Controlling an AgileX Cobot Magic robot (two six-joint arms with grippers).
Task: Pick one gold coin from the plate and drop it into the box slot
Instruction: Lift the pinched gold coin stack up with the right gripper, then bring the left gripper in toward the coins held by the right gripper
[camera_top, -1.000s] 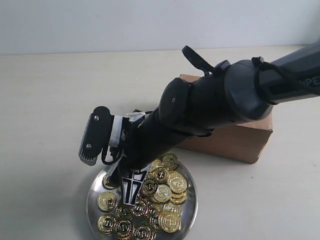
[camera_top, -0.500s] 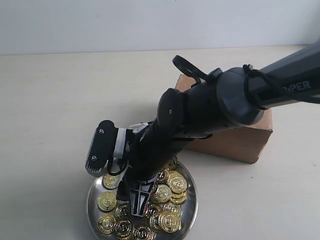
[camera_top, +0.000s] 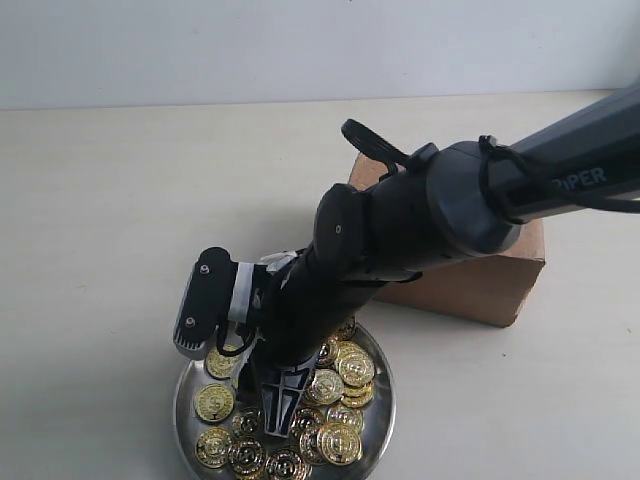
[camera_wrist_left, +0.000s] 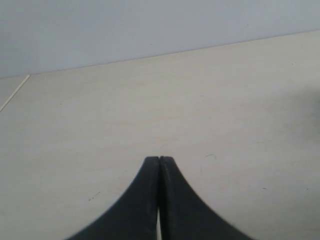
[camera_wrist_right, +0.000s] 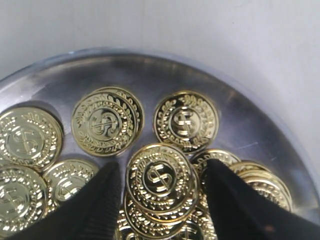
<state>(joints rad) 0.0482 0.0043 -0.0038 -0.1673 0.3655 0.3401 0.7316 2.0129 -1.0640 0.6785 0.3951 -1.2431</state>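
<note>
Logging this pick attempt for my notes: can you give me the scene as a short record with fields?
right claw: open, straddling one coin, not gripping it
left claw: shut, holding nothing, above the table
plate: holds many gold coins, some overlapping
box: apart from the plate; slot not visible, arm covers the top

right arm (camera_top: 400, 225): black shell, white lettering | right gripper (camera_wrist_right: 161, 172): black
</note>
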